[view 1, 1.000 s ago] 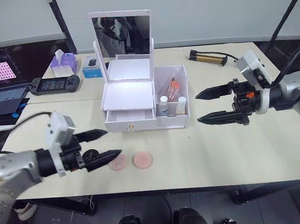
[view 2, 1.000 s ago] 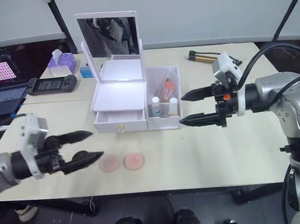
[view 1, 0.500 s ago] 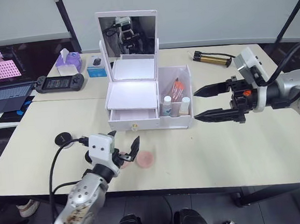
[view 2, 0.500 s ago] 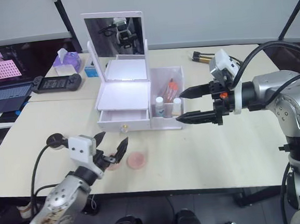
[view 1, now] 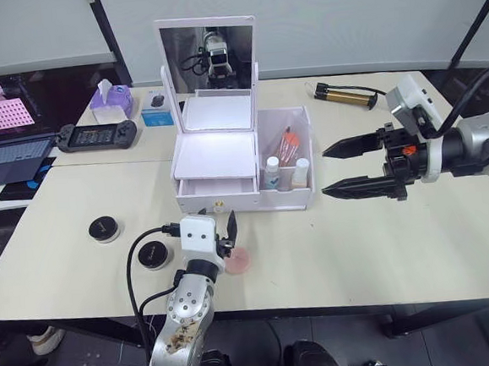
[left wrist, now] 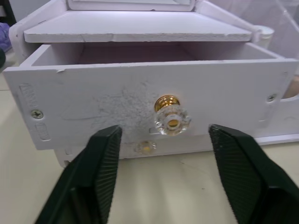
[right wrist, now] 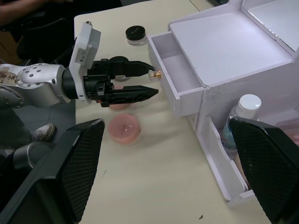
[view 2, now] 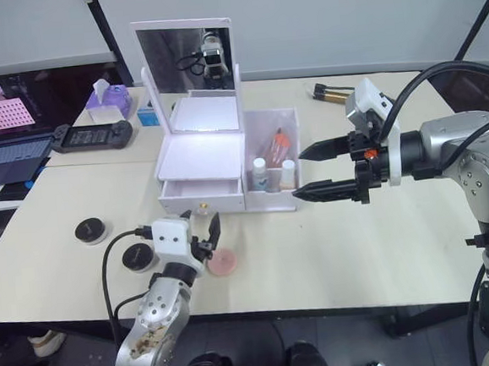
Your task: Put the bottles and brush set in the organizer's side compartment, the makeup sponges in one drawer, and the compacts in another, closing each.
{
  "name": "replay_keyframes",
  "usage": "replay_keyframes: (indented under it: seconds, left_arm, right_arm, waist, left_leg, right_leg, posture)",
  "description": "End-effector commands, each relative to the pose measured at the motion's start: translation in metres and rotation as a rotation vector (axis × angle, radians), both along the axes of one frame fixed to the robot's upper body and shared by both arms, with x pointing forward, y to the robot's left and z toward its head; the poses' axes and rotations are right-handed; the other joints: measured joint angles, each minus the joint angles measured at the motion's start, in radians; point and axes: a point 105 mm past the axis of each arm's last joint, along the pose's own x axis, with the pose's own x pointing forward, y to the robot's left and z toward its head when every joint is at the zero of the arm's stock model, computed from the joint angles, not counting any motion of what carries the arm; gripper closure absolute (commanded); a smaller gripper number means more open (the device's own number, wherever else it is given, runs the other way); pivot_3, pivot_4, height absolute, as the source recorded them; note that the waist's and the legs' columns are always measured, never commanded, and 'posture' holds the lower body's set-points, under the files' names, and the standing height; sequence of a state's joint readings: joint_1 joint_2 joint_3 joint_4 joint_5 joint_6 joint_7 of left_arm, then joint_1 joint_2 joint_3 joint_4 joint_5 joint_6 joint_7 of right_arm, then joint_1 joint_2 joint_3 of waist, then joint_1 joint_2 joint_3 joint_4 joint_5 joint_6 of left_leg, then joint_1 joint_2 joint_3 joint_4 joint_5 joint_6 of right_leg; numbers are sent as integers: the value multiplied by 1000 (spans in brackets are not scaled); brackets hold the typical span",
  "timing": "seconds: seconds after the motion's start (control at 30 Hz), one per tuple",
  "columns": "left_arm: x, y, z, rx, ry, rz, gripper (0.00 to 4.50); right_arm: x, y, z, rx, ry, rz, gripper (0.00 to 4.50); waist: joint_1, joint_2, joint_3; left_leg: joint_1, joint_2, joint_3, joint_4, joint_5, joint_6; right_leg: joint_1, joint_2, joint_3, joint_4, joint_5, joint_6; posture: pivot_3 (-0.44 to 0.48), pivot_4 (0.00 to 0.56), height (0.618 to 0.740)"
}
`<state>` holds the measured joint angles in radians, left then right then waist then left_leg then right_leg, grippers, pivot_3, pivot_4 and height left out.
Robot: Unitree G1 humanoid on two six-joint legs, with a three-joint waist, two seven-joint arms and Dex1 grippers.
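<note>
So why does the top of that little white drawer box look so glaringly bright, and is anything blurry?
In the left eye view the organizer's flat top catches overhead light and washes out to pure white. In the left wrist view the drawer knob is sharp, while the left gripper's near black fingers look soft.

No text, label, brand, number or sign is legible on anything here; any markings present are too small to read.
</note>
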<state>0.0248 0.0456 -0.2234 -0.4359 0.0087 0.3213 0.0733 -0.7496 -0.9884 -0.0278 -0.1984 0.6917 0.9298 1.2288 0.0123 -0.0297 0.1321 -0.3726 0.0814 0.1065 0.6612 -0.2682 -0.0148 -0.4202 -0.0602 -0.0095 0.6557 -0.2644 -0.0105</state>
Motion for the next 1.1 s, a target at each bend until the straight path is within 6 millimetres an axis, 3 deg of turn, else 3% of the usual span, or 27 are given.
replay_keyframes:
  seconds: [0.03, 0.33, 0.43, 0.63, 0.67, 0.9, 1.1]
  left_arm:
    - [2, 2, 18, -3, -78, 31, 1429]
    - [0, -3, 24, -7, -108, 26, 1429]
    - [1, 2, 22, 2, -101, 52, 1991]
    - [-1, 1, 21, -6, -100, 47, 3823]
    - [-2, 0, 22, -5, -100, 38, 3945]
    - [-28, 11, 19, 5, -48, 24, 3945]
    - [-47, 5, 15, 5, 6, -24, 3945]
  right_arm:
    - [-5, -1, 13, -2, -54, 0, 0]
    - [-5, -1, 12, -6, -58, -11, 0]
    - [-4, -1, 11, -11, -65, -14, 0]
    - [-6, 4, 14, -14, -80, 3, 0]
    - [-5, 4, 13, -19, -80, 5, 0]
    - [-2, 7, 9, -12, -73, 24, 0]
    - [-1, 10, 8, -3, -67, 38, 0]
  waist:
    - [0, 0, 0]
    - [0, 0, 0]
    - [0, 0, 0]
    - [0, 0, 0]
    - [0, 0, 0]
    - [-2, 0, 0]
    - [-2, 0, 0]
  left_leg:
    - [0, 0, 0, 0, 0, 0]
    - [0, 0, 0, 0, 0, 0]
    - [0, 0, 0, 0, 0, 0]
    - [0, 0, 0, 0, 0, 0]
    - [0, 0, 0, 0, 0, 0]
    - [0, 1, 0, 0, 0, 0]
    - [0, 1, 0, 0, 0, 1]
  right_leg:
    - [0, 0, 0, 0, 0, 0]
    - [0, 0, -1, 0, 0, 0]
    - [0, 0, 0, 0, 0, 0]
    - [0, 0, 0, 0, 0, 0]
    - [0, 0, 0, 0, 0, 0]
    - [-1, 0, 0, 0, 0, 0]
    - [-1, 0, 0, 0, 0, 0]
  posture:
    - [0, 150, 689]
    - [0, 150, 689]
    - [0, 150, 689]
    - [0, 150, 689]
    - [0, 150, 689]
    - [0, 150, 689]
    - [0, 150, 689]
